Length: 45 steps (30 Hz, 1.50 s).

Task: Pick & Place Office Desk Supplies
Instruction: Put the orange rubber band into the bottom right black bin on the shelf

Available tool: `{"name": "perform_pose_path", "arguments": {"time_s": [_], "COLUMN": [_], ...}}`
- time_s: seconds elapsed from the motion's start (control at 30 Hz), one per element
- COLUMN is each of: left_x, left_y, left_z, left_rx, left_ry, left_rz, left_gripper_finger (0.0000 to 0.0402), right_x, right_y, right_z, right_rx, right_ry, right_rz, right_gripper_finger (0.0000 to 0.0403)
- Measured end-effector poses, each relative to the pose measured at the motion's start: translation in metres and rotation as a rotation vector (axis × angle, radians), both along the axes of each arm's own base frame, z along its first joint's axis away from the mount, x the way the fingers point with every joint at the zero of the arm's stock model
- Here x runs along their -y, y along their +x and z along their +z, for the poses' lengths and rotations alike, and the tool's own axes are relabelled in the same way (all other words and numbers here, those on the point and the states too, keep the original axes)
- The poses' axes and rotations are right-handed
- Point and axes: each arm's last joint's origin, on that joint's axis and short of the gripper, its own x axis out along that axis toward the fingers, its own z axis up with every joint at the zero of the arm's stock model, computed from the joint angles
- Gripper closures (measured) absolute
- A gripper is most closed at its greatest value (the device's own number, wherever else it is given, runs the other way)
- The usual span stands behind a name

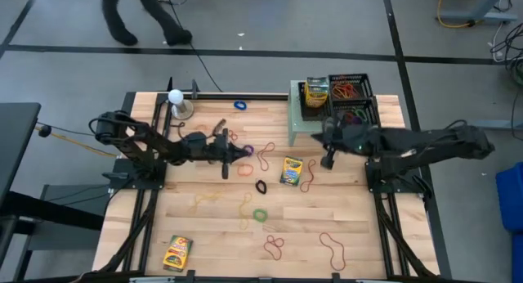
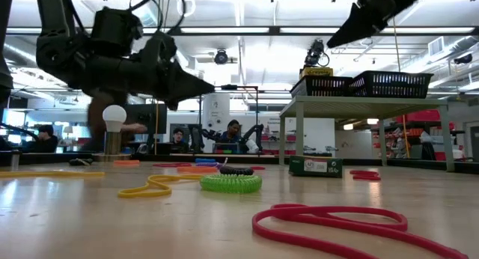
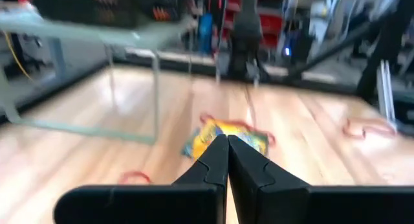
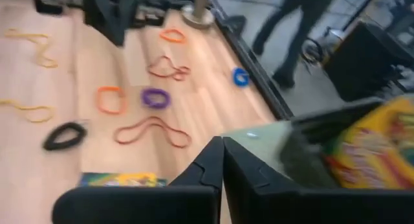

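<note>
My left gripper (image 1: 239, 152) is shut and empty, held above the table's middle and pointing toward a yellow-green crayon box (image 1: 292, 170) that lies flat on the wood; the box also shows in the left wrist view (image 3: 223, 136). My right gripper (image 1: 327, 159) is shut and empty, hovering just in front of the pale green shelf (image 1: 299, 119). A second crayon box (image 1: 177, 252) lies near the front left. A third (image 1: 316, 92) stands on the shelf. Rubber bands lie scattered: purple (image 1: 245, 150), orange (image 1: 245, 170), black (image 1: 261, 186), green (image 1: 260, 215), blue (image 1: 240, 105), red (image 1: 332, 250).
Two black mesh baskets (image 1: 350, 91) holding rubber bands sit on the shelf at the far right. A white ball on a small stand (image 1: 176, 99) is at the far left. A person's legs (image 1: 139, 17) show beyond the far edge. Red rubber bands lie at the front middle.
</note>
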Motion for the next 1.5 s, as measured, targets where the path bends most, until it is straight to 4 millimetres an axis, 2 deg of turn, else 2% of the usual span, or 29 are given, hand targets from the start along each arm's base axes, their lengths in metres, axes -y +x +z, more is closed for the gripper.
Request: {"name": "perform_pose_path", "arguments": {"time_s": [0.2, 0.37, 0.53, 0.7, 0.87, 1.03, 1.17, 1.37, 1.5], "left_x": [0.02, 0.028, 0.028, 0.025, 0.021, 0.024, 0.022, 0.023, 0.025], "left_y": [0.012, 0.016, 0.024, 0.029, 0.031, 0.03, 0.027, 0.03, 0.03], "left_z": [-0.006, -0.006, -0.004, -0.012, -0.017, -0.019, -0.026, -0.036, -0.033], "left_rx": [-0.19, -0.395, -0.592, -0.68, -0.723, -0.755, -0.801, -0.81, -0.795], "left_ry": [-0.019, -0.061, -0.087, -0.038, -0.087, -0.117, -0.131, -0.164, -0.109], "left_rz": [0.011, 0.22, 0.322, 0.363, 0.323, 0.253, 0.298, 0.341, 0.328], "left_gripper_finger": [0.0391, 0.0385, 0.0352, 0.0302, 0.0255, 0.0237, 0.0262, 0.0347, 0.0392], "right_x": [-0.029, -0.044, -0.048, -0.048, -0.048, -0.048, -0.048, -0.048, -0.048], "right_y": [0.004, 0.003, -0.001, -0.001, -0.001, -0.001, 0.0, 0.0, 0.0], "right_z": [-0.027, -0.043, -0.057, -0.059, -0.058, -0.057, -0.054, -0.054, -0.054], "right_rx": [0.141, 0.229, 0.238, 0.237, 0.239, 0.253, 0.265, 0.271, 0.268], "right_ry": [0.022, 0.048, 0.044, 0.039, 0.037, 0.03, -0.016, -0.006, -0.021], "right_rz": [0.109, 0.177, 0.207, 0.209, 0.21, 0.214, 0.233, 0.229, 0.235], "right_gripper_finger": [0.0394, 0.0392, 0.0394, 0.039, 0.039, 0.039, 0.039, 0.039, 0.039]}}
